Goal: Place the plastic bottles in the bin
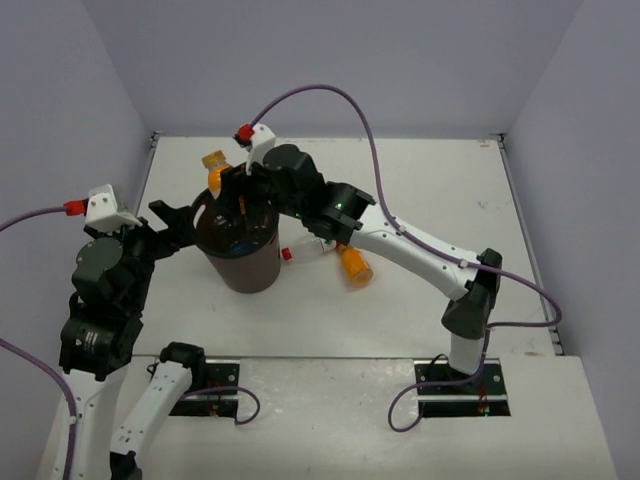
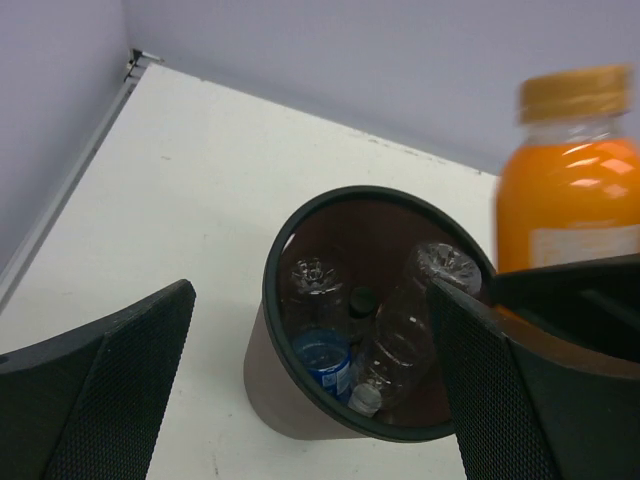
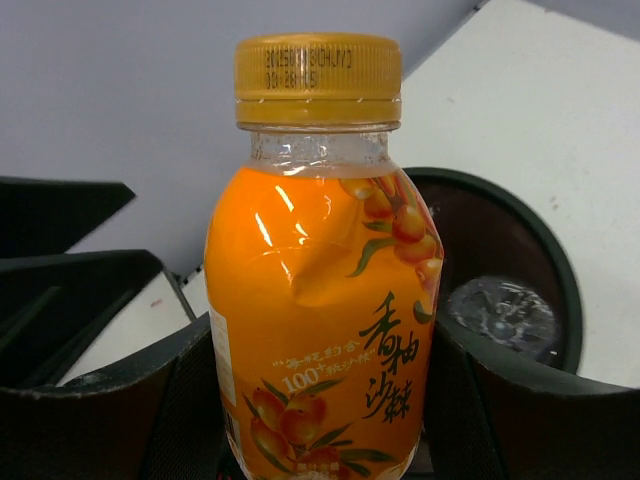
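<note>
Orange bottle (image 3: 318, 290) pinched in right fingers (image 3: 525, 420) over far rim of bin (image 1: 246, 272) may clip it and fall outside; left fingers (image 2: 100, 395) spread.
</note>
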Robot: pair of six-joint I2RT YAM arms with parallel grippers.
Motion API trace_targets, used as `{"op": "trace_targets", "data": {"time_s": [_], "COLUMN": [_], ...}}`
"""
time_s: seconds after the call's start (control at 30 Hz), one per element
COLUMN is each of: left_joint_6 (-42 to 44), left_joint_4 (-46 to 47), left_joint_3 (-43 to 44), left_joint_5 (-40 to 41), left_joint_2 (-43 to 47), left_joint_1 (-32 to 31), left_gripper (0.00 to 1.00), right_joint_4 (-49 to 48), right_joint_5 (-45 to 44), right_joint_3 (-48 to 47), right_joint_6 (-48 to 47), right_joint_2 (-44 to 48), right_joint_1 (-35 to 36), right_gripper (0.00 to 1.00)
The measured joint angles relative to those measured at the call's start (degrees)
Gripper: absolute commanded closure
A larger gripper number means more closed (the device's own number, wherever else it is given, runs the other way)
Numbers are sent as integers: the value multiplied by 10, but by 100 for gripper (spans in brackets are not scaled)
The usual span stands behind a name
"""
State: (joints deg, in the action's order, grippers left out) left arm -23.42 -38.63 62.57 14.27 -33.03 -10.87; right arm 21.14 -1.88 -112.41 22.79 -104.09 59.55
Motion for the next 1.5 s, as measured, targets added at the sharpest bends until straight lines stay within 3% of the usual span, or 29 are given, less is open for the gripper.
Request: {"op": "trace_targets", "data": {"time_s": [0.17,0.4,0.83,1.07,1.27,1.37,1.5], "left_joint_6": [0,0,1,1,1,0,-3], "left_joint_4": [-1,-3,-5,-16,-19,-18,-16], "left_joint_3": [8,8,8,0,-17,-25,-43], "left_joint_5": [12,20,20,19,14,11,1], "left_joint_2": [20,24,31,31,31,32,36], "left_joint_1": [0,0,0,0,0,0,0], "left_gripper": [0,0,0,0,0,0,0], "right_joint_4": [43,63,77,71,46,41,52], "right_joint_5": [0,-1,-32,-88,-99,-113,-114], "right_joint_3": [-43,-54,-45,129,349,445,525], "right_joint_6": [-11,-4,3,-4,32,34,34], "right_joint_2": [-60,-73,-55,133,320,350,318], "right_joint_1": [26,30,30,12,-111,-136,-142], "right_gripper": [37,6,1,1,1,1,1]}}
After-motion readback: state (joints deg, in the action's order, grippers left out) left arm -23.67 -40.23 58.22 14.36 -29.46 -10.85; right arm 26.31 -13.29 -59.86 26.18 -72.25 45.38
